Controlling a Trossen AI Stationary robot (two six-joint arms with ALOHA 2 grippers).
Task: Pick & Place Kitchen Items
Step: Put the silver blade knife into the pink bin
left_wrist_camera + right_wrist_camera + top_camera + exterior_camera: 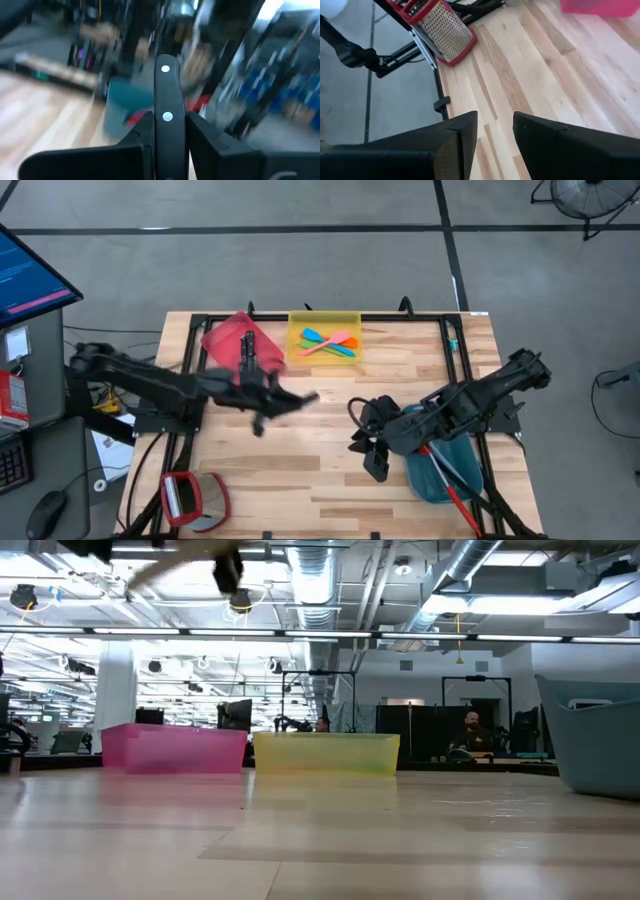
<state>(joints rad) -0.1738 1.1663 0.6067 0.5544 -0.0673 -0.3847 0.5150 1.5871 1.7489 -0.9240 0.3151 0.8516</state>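
Observation:
My left gripper (275, 398) hangs above the middle of the table, pointing level toward the right edge. It is shut on a black-handled knife (303, 397), whose riveted handle (165, 90) sticks out past the fingers. The blade is hidden. In the low view the gripper (228, 570) is blurred, high at the top left. My right gripper (368, 458) stands open over bare wood beside the teal bin (440, 470), with nothing between its fingers (465, 135). Several small spatulas (328, 343) lie in the yellow bin (323, 320). My left gripper pinches the knife's black handle (166, 125) between its two fingers, at about the nearer of the two rivets. The fingers come in level from the table's left side and lie along the handle. The knife is lifted clear of the table, its handle end pointing toward the teal bin.
A pink bin (240, 340) stands at the far left next to the yellow one. Long red and grey utensils (452, 480) lean out of the teal bin. A red-framed grater (190, 498) lies at the near left corner. Open wood lies between the arms.

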